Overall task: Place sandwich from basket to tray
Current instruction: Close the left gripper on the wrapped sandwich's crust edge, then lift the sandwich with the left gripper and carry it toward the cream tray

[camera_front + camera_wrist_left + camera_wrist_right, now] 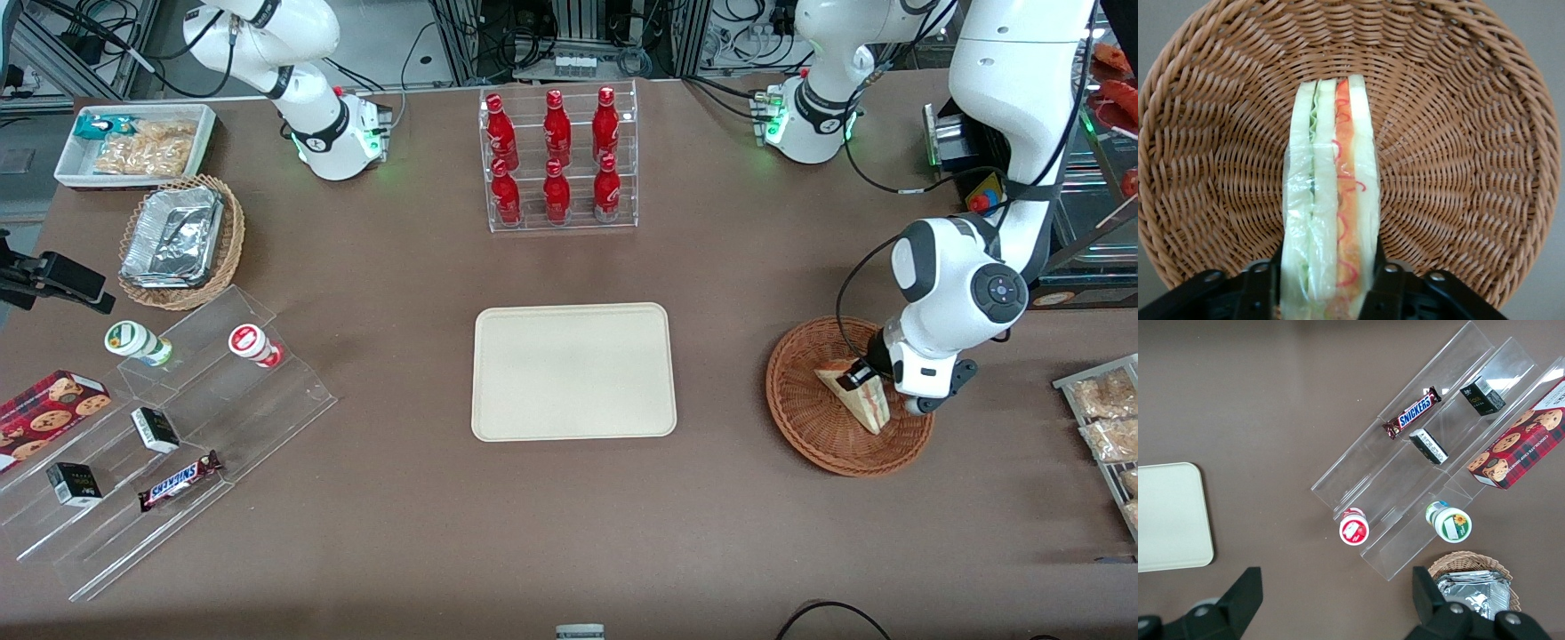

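Observation:
The sandwich (858,402), a wrapped white-bread wedge with red and green filling, lies in the reddish-brown wicker basket (800,400) toward the working arm's end of the table. My left gripper (861,380) is down in the basket, its two fingers pressed against the bread on both sides. In the left wrist view the sandwich (1331,200) stands on edge between the black fingers (1261,287) of the gripper (1328,287), over the basket's woven floor (1458,133). The cream tray (573,372) lies flat at the table's middle with nothing on it; its corner shows in the right wrist view (1168,517).
A clear rack of red bottles (558,160) stands farther from the camera than the tray. A rack of bagged snacks (1107,418) sits beside the basket at the table's edge. A clear stepped display (169,427), a foil-filled tan basket (182,240) and a white bin (133,142) are toward the parked arm's end.

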`<act>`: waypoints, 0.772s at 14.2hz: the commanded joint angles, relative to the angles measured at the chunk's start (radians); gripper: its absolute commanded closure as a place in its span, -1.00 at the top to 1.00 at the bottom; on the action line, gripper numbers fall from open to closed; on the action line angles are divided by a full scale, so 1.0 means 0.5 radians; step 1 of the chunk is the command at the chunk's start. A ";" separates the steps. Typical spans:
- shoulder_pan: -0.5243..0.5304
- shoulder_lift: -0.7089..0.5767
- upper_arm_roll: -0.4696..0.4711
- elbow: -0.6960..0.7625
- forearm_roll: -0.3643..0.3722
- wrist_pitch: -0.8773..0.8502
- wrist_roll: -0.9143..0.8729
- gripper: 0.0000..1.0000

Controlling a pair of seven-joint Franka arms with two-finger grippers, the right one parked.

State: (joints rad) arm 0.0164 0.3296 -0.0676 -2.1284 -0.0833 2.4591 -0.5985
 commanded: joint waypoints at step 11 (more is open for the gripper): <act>-0.517 0.162 -0.021 0.921 0.406 -1.104 0.428 -0.81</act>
State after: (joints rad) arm -0.1709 0.3249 -0.0862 -1.7789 0.0955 1.9684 -0.3391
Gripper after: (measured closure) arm 0.855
